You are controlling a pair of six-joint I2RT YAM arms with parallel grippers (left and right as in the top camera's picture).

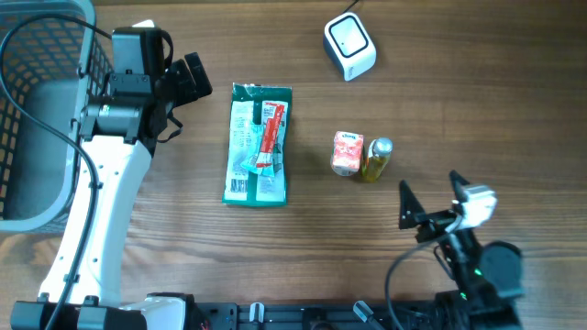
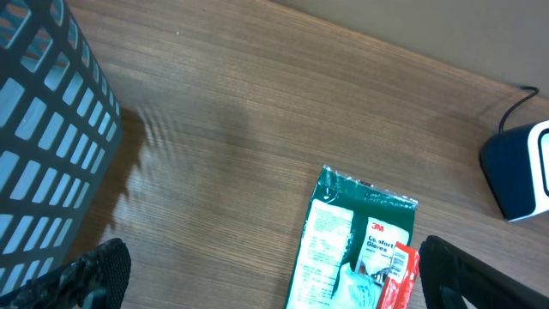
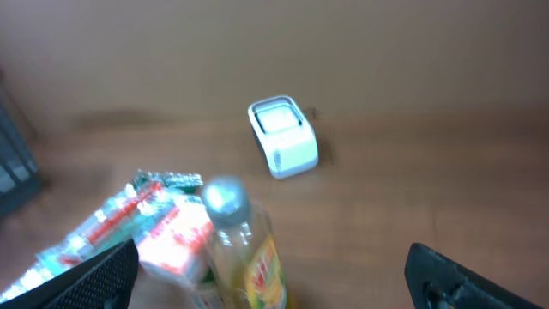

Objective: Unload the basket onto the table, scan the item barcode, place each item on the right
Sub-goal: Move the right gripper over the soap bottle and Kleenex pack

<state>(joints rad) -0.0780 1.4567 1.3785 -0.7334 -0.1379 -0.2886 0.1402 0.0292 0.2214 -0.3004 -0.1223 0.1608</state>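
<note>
Right gripper (image 1: 429, 194): nearest the robot's base, well above the table (image 1: 202, 247). Jaws are spread wide with nothing between them. Its wrist view looks out over the goods toward the scanner.

Bottle (image 1: 376, 158): small, with yellow contents and a silver cap, standing just beyond that gripper and pressed against or just beside the carton. Probably rigid, smooth-walled and inclined to roll. Best taken across the body at mid-length, keeping the label uncovered.

Carton (image 1: 347, 152): small, pink and white, on the bottle's side facing the glove pack. Probably light and stiff-cornered, though the walls may dent. Grip across two flat faces, gently.

Glove pack (image 1: 259, 142): flat green packet with a red strip on its face, lying flat mid-table, long axis running away from the robot, well apart from the carton. Probably light, thin and floppy, with slick film. Pinch it at an edge or at the sealed far end, and expect it to sag once lifted.

The task does not say which of these three is the item to scan. A barcode shows on the glove pack.

Left gripper (image 1: 191, 81): farther back, off the pack's far corner on the basket side. Jaws are fully parted and hold nothing.

Scanner (image 1: 349, 46): small white unit with a dark cable, near the far edge, its window turned upward, well apart from all the goods.

Basket (image 1: 37, 137): grey mesh, at the far left corner, beside the left arm.
</note>
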